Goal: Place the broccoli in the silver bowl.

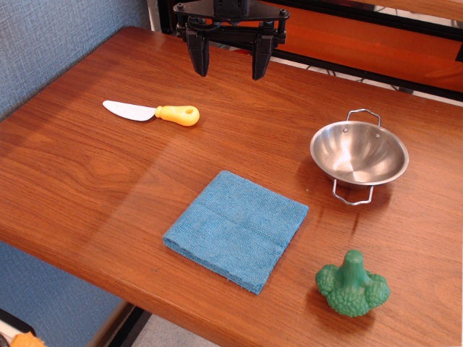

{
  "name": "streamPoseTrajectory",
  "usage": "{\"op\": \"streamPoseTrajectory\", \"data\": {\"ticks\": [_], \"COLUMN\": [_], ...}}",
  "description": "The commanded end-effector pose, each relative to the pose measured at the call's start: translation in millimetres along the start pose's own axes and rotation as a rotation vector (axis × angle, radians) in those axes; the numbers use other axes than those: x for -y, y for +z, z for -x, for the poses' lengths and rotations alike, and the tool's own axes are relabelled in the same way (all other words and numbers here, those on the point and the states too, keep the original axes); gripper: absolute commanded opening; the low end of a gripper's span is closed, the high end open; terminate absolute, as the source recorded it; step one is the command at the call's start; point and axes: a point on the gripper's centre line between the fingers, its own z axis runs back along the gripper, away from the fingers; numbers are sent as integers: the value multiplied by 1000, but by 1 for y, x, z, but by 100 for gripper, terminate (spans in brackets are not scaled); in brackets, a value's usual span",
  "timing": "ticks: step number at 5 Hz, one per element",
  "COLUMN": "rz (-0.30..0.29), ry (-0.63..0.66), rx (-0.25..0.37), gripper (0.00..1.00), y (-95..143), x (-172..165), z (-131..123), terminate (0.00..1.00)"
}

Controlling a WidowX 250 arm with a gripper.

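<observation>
The green toy broccoli (352, 284) lies on the wooden table near the front right edge, florets down and stem pointing up. The silver bowl (359, 153) stands empty at the right, behind the broccoli, with wire loop handles at its far and near sides. My black gripper (229, 71) hangs open and empty above the far middle of the table, well away from both the broccoli and the bowl.
A folded blue cloth (236, 228) lies in the middle front of the table. A toy knife (153, 112) with a yellow handle lies at the left. A blue wall stands at the left and a black and orange frame (376, 43) runs behind the table.
</observation>
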Motion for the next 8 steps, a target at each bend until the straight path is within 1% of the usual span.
{"op": "streamPoseTrajectory", "data": {"ticks": [1,2,3,4,5,6,7,8], "rz": [0,-17,2,76,116,132,89,69], "ry": [0,-57,-111,-196,-321,-406,-408,-415], "rx": [0,31,64,41,51,20,-6,-40], "gripper": [100,100,100,100,100,100,100,100], "y": [0,9,19,19,19,7,0,-6], "x": [0,24,49,76,113,133,134,127], "z": [0,31,62,98,129,147,157,165], "terminate": [0,0,0,0,0,0,0,0]}}
